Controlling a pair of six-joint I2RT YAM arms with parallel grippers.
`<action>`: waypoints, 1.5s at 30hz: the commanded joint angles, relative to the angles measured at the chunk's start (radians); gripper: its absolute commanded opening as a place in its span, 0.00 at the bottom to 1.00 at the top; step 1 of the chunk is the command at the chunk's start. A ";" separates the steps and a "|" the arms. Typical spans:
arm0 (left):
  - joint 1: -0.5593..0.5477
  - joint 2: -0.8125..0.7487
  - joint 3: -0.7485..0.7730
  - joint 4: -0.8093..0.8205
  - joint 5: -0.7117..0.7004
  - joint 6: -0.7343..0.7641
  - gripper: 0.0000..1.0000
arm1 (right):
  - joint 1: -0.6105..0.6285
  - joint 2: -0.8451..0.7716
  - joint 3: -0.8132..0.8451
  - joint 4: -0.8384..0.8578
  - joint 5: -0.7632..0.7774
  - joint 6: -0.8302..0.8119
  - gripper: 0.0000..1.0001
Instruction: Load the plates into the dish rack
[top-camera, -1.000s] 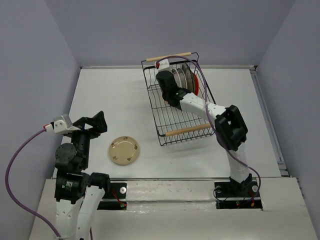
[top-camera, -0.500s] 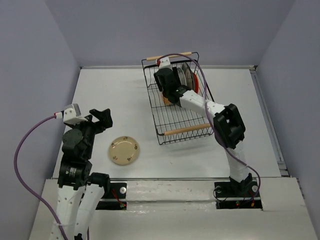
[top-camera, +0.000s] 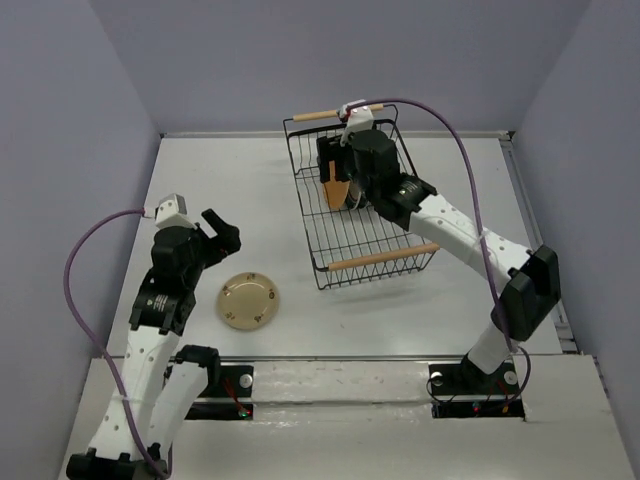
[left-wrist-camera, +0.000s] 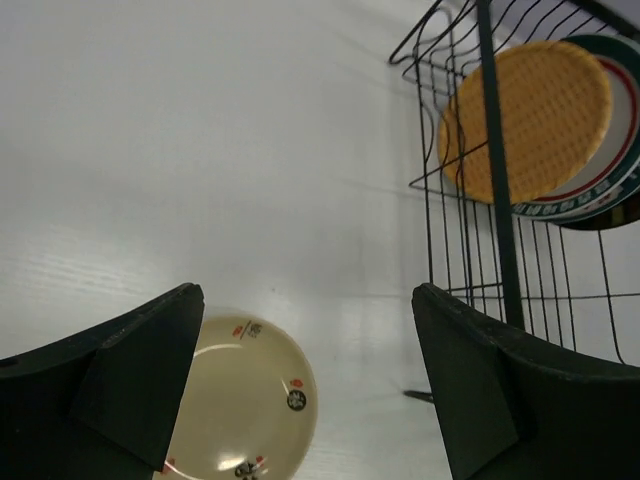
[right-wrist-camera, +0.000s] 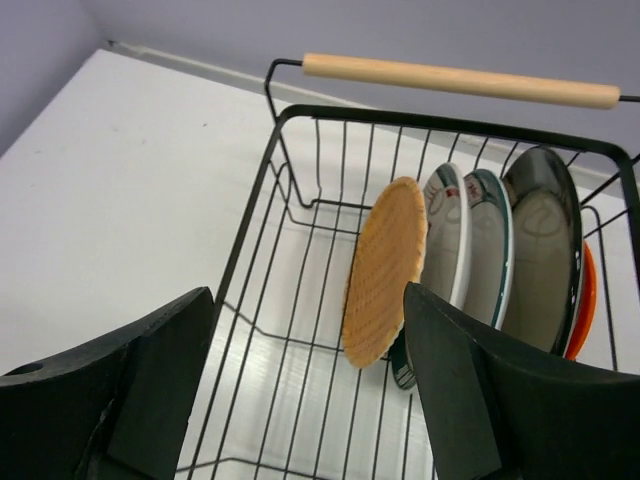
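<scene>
**Step in hand: pick up the last plate.**

- The cream speckled plate (top-camera: 249, 300) lies flat, face up, on the counter (top-camera: 200, 180), well apart from the dish rack (top-camera: 318, 232).
- The left gripper (top-camera: 222, 230) hangs above and just behind the plate, with its jaws wide apart and nothing between them.
- The right gripper (right-wrist-camera: 308, 295) is also spread and empty. It sits over the far end of the rack.
- Five plates stand on edge there, in this order:
  - tan-brown plate (right-wrist-camera: 383, 270)
  - two teal-rimmed white plates (right-wrist-camera: 443, 245)
  - black-rimmed plate (right-wrist-camera: 540, 255)
  - orange plate (right-wrist-camera: 583, 300)

**Recommended procedure**

1. Lower the left gripper onto the plate's nearest rim, one finger inside the raised lip and the other outside it against the counter.
2. Close firmly, because the glazed surface probably slips.
3. Lift, and turn the plate on edge before it reaches the rack.
4. Aim for the vacant wires beside the tan-brown plate.
5. Move the right arm clear of the rack first, to prevent a collision.
</scene>
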 joint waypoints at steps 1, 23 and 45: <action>-0.002 0.059 -0.005 -0.139 0.044 -0.203 0.97 | 0.010 -0.098 -0.123 0.029 -0.125 0.072 0.82; -0.001 0.444 -0.210 0.054 0.248 -0.248 0.44 | 0.010 -0.339 -0.373 0.090 -0.273 0.189 0.80; -0.011 0.642 -0.253 0.402 0.109 -0.335 0.06 | 0.010 -0.489 -0.511 0.104 -0.262 0.226 0.78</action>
